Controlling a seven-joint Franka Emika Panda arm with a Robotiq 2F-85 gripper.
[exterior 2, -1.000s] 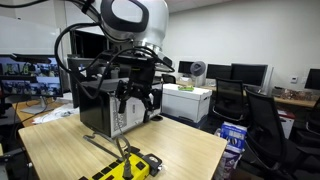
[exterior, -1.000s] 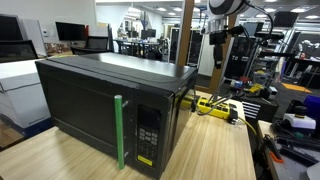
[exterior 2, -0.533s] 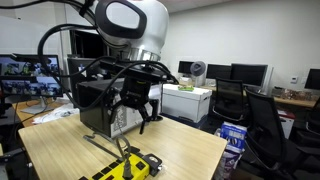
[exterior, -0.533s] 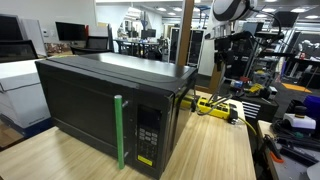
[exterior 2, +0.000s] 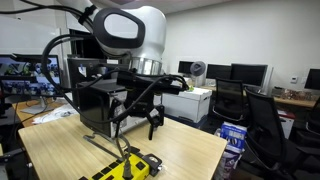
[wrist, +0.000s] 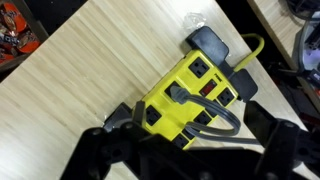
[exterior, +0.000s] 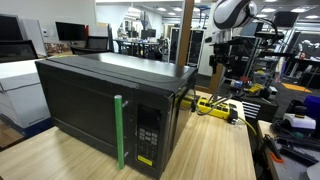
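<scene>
Hovering pincer (exterior 2: 134, 122), jaws apart, yellow power strip (wrist: 188, 112)

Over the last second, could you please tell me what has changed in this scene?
The gripper has come down toward the yellow power strip on the wooden table, turning markedly as it went. Its jaws are wide open and empty; nothing was taken hold of or let go. The black microwave and the power strip stayed where they were.
</scene>
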